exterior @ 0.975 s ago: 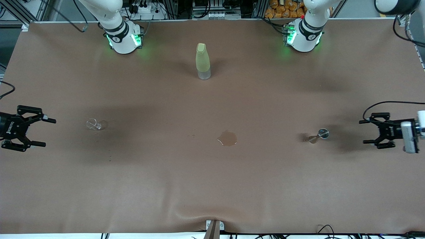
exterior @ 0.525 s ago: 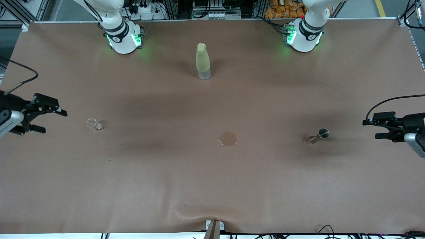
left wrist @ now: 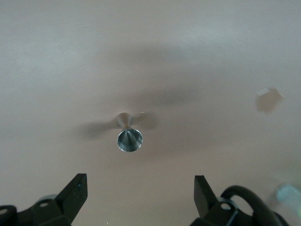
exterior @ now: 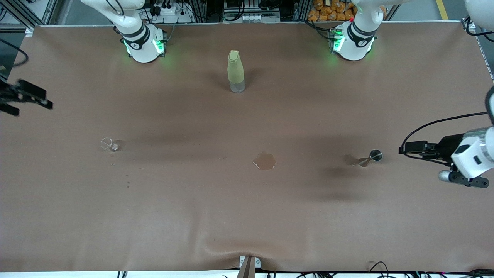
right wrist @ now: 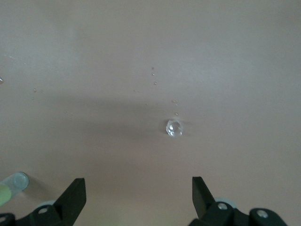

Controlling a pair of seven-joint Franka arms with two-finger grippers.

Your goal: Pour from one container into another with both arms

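Observation:
The tiny clear glass cup (exterior: 109,144) stands on the brown table toward the right arm's end; the right wrist view shows it from above (right wrist: 174,127), ahead of the fingers. My right gripper (exterior: 34,108) hangs open and empty over that end's edge, apart from the cup. The small steel jigger (exterior: 372,157) stands toward the left arm's end, round mouth showing (left wrist: 128,136). My left gripper (exterior: 403,151) is high above the table, well clear of the jigger, open and empty, its fingers pointing at it.
A tall yellow-green bottle (exterior: 236,71) stands mid-table near the bases, also at the right wrist view's edge (right wrist: 11,186). A brown puddle (exterior: 264,161) lies between cup and jigger. Small droplets (exterior: 127,181) dot the cloth near the cup.
My right gripper has turned and drawn away from the cup, toward the bases' side. My left gripper has turned edge-on and moved higher above the table. Cup and jigger have not moved.

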